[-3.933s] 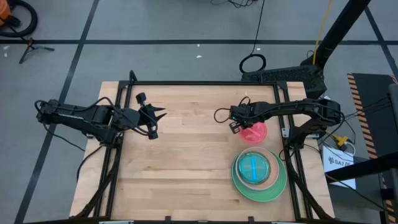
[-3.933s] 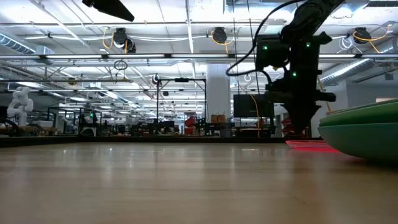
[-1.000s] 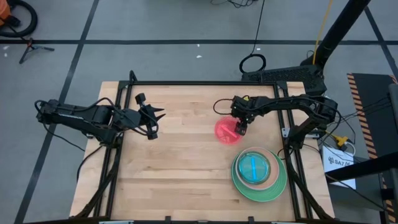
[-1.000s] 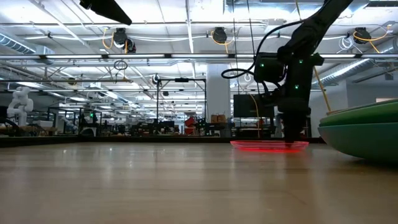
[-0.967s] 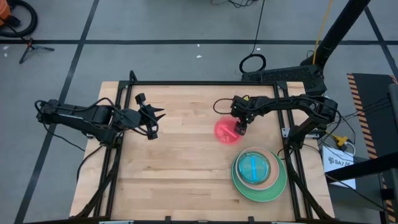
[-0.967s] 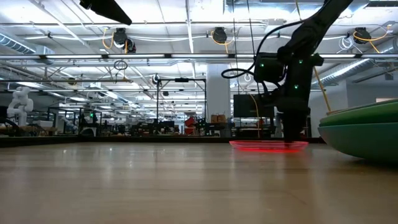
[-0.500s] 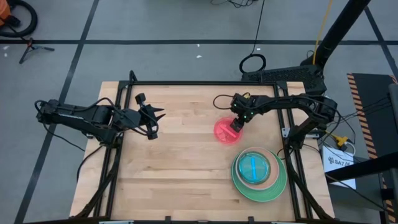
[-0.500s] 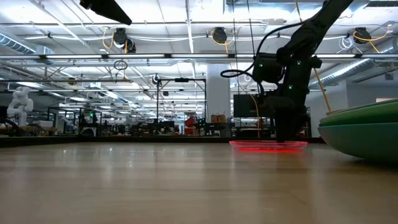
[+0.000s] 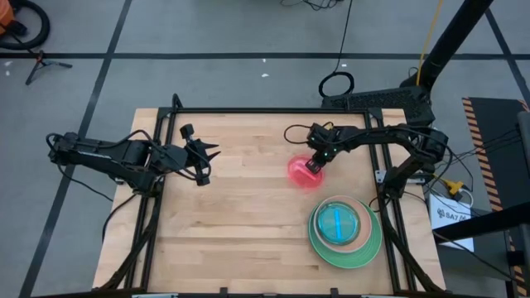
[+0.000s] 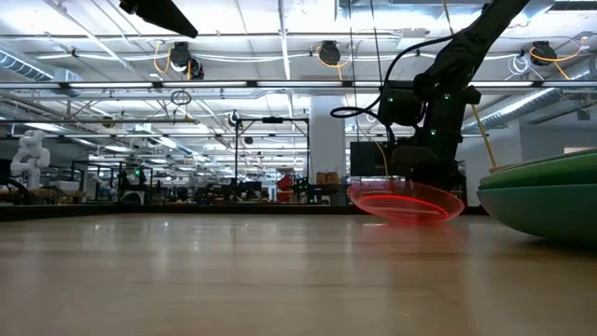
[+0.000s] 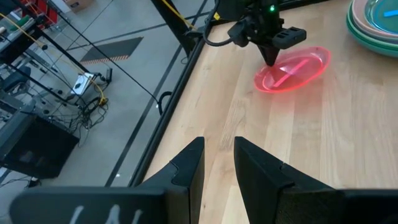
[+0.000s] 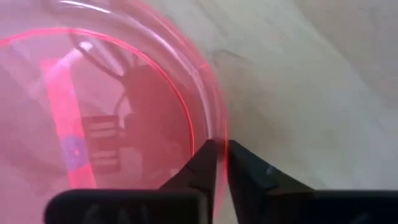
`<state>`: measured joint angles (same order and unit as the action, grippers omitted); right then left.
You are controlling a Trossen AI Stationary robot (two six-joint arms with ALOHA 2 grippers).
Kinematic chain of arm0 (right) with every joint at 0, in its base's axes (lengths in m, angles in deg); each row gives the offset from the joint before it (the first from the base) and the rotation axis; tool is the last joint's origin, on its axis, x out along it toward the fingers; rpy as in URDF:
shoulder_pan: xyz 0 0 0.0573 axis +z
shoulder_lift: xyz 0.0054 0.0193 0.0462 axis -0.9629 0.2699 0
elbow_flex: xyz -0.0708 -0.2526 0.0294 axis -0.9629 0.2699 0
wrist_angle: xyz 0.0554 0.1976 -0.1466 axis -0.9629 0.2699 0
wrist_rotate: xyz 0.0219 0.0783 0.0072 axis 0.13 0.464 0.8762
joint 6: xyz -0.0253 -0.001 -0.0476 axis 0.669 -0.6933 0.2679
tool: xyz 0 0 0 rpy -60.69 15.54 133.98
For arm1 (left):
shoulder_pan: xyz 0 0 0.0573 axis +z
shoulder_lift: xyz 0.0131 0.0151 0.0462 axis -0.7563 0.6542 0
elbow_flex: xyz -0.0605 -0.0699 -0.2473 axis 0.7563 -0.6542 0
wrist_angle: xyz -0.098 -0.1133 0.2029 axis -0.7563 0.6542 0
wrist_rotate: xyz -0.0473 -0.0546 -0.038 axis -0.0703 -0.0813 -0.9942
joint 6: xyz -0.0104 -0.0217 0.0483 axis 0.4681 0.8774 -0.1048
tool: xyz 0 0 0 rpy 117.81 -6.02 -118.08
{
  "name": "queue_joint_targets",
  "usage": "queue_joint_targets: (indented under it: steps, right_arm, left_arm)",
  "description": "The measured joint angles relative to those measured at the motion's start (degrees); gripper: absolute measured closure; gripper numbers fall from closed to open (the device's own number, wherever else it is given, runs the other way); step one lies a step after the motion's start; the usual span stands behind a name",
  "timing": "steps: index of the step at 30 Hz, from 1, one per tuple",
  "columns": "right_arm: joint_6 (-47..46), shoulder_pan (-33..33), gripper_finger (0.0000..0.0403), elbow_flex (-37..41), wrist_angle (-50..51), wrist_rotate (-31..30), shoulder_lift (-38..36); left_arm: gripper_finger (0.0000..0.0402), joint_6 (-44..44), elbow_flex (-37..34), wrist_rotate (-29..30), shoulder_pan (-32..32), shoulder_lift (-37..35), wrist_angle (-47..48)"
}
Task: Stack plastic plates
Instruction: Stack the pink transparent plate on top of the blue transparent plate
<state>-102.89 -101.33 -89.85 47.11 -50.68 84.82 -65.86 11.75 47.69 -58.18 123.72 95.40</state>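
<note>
While your right hand (image 9: 312, 165) pinches the red plate's (image 9: 302, 174) rim, tilted off the surface, the stack (image 9: 344, 228) awaits it

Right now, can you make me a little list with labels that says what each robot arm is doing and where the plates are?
right arm: fingers pinch the rim of the red plate
red plate: tilted, one edge off the table
left arm: fingers hang over the table's left side, holding nothing
plate stack: near right corner, big green plate at the bottom, blue plate on top
</note>
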Motion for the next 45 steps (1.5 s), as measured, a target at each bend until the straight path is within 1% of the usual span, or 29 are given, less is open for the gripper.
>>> queue_joint_targets:
  steps: [3,5,9,13,20,31,33,37,40,42,45]
  right_arm:
    - [-1.6,0.1,0.0394,0.0,-0.1,1.5,-0.3]
    - [-2.1,0.1,0.04,-0.1,0.1,1.8,-0.8]
    - [-2.7,0.1,0.0401,-0.8,0.7,1.5,-1.6]
    - [-3.0,0.1,0.0402,-1.4,-0.5,3.7,-1.7]
    - [-4.4,0.1,0.0402,-1.4,-2.5,4.1,-2.0]
    - [-5.5,0.9,0.0403,-1.5,-12.9,17.7,-6.0]
    - [-5.4,1.9,0.0403,-1.5,-14.1,21.5,-6.8]
    - [-3.5,5.0,0.0403,-1.5,-14.5,31.7,-8.9]
    - [-4.9,7.8,0.0403,-1.5,-13.4,37.0,-11.0]
    - [-6.7,9.9,0.0403,-1.5,-11.5,38.0,-13.1]
    - [-9.0,13.4,0.0403,-1.6,-5.5,37.2,-16.3]
  left_arm:
    - [0.0307,0.0,0.0,0.0,0.0,0.0,0.0]
    - [0.0307,0.0,0.0,0.0,0.0,0.0,0.0]
    - [0.0307,0.0,0.0,0.0,0.0,0.0,0.0]
    - [0.0307,0.0,0.0,0.0,0.0,0.0,0.0]
    - [0.0307,0.0,0.0,0.0,0.0,0.0,0.2]
    - [0.0307,-0.2,0.0,0.0,0.0,0.0,0.1]
    - [0.0307,-0.2,0.0,0.0,0.0,0.0,0.1]
    - [0.0307,-0.2,0.0,0.0,0.0,0.0,0.1]
    - [0.0307,-0.2,0.0,0.0,0.0,0.0,0.2]
    - [0.0307,-0.1,0.0,0.0,0.0,0.0,0.2]
    - [0.0307,0.0,0.0,0.0,0.0,0.0,0.2]
